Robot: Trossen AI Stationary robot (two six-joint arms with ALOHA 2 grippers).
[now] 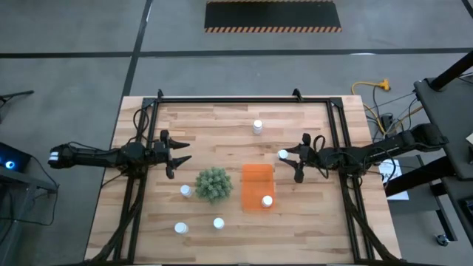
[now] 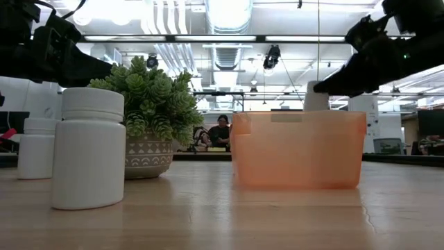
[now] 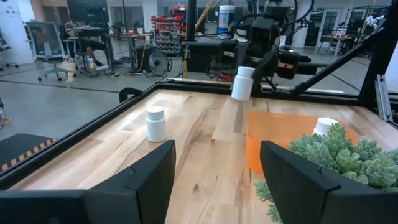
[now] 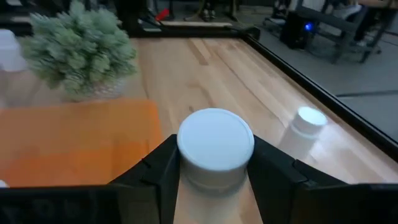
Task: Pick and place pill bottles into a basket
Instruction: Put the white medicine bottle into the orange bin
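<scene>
Now right gripper (image 1: 290, 157) clamps a pill bottle (image 1: 283, 154) at basket's (image 1: 256, 177) 1 o'clock; carry it level over an empty slot, lower upright, then release; left gripper (image 1: 179, 153) idles unclenched.

Orange basket (image 1: 256, 185) mid-table, one white bottle (image 1: 267, 200) inside; one (image 1: 283, 154) lifted beside it, four upright around.

Translucent plastic basket (image 2: 298, 149) on matt wooden table (image 1: 310, 214).
</scene>
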